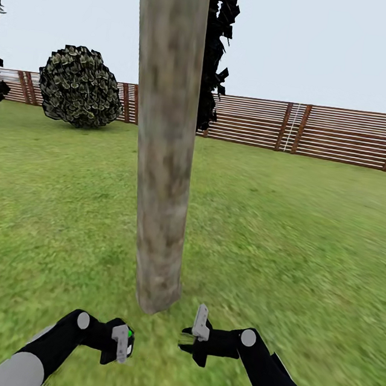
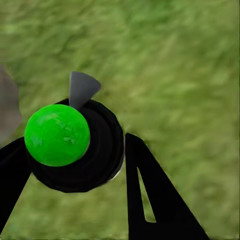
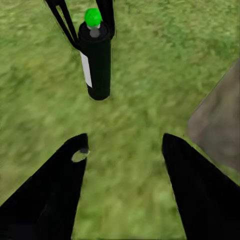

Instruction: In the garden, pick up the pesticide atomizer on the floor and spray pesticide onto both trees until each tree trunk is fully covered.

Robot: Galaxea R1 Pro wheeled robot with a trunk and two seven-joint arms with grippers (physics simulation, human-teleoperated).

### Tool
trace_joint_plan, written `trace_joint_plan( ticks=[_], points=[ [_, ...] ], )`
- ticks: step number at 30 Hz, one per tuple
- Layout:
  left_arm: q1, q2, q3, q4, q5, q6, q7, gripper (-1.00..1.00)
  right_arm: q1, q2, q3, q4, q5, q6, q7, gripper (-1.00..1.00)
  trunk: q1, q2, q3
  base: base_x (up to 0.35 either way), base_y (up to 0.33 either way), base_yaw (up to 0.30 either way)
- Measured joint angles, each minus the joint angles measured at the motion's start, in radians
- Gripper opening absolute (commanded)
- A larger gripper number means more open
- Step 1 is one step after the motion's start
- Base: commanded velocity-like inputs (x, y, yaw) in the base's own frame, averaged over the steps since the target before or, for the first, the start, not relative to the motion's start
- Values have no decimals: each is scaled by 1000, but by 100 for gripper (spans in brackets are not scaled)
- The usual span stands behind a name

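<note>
I count one pesticide atomizer (image 3: 97,57) — a black cylinder with a green cap and a pale label strip. My left tool (image 2: 75,165) is clamped around it, one black finger (image 2: 155,200) on each side of the body. Seen from the right wrist camera, it hangs above the grass, gripped near its green top. From the head camera only a fleck of green and a bit of the black body with its pale label show at the left tool (image 1: 119,343); the rest of the can is hidden behind the tool.

One tree trunk (image 1: 162,146) stands right ahead of me, mottled beige-grey, its base on the lawn (image 1: 297,231) just beyond both tools. Its top is cut off by the frame, so I see only a little foliage belonging to it. An edge of it also shows in the right wrist camera (image 3: 220,125). I cannot make out any white specks on the bark.

My right tool (image 3: 125,165) is spread wide and holds nothing; its two fingers frame bare grass. In the head camera it sits just right of the trunk base (image 1: 197,335).

Further out: one round bush (image 1: 80,85), one brown slat fence (image 1: 323,132) across the back, and dark foliage (image 1: 217,44) partly hidden behind the trunk.
</note>
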Motion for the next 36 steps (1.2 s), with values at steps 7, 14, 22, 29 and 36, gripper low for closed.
trace_joint_plan(
  ticks=[7,14,22,29,36],
  points=[
    [2,111,5,0,7,4,27,-100,0,-13,-3,6,2,-2,-11,100,0,0,0,0,0,0],
    [3,103,313,12,75,51,265,-100,7,-139,-74,309,-4,-9,-508,100,0,0,0,0,0,0],
    [-13,-83,306,-58,217,627,285,-100,120,-147,-387,303,14,-264,-696,100,0,0,0,0,0,0],
    [-13,-83,305,-58,217,626,283,-100,120,-148,-387,303,14,-264,-696,100,0,0,0,0,0,0],
    [-14,-82,314,-58,217,627,284,-100,120,-163,-475,304,-2,-265,-700,100,0,0,0,0,0,0]
  ],
)
